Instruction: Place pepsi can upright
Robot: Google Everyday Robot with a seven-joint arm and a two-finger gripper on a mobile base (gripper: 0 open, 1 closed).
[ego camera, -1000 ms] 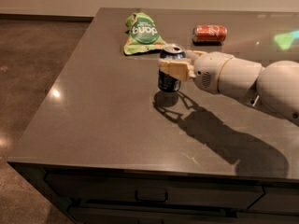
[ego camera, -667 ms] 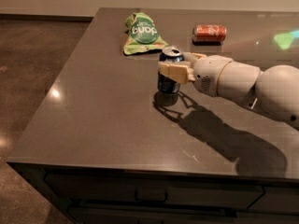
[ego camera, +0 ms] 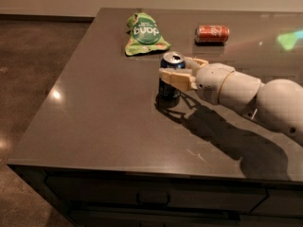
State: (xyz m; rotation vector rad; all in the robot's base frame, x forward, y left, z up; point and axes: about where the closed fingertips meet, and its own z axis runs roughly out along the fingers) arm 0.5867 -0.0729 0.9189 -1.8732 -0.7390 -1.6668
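Observation:
The pepsi can (ego camera: 167,88) is dark blue with a silver top and stands upright on the dark grey table (ego camera: 104,112), near its middle. My gripper (ego camera: 173,71) reaches in from the right on a white arm (ego camera: 246,91). Its beige fingers (ego camera: 176,78) sit on either side of the can's upper half, opening away from it. The can's base looks to be resting on the table surface.
A red can (ego camera: 212,33) lies on its side at the back of the table. A crumpled green chip bag (ego camera: 144,33) lies at the back, left of the red can. The table's left and front edges drop to a dark floor.
The gripper has begun to open. The can stays upright but has been lowered to the table, and the gripper stays around it.

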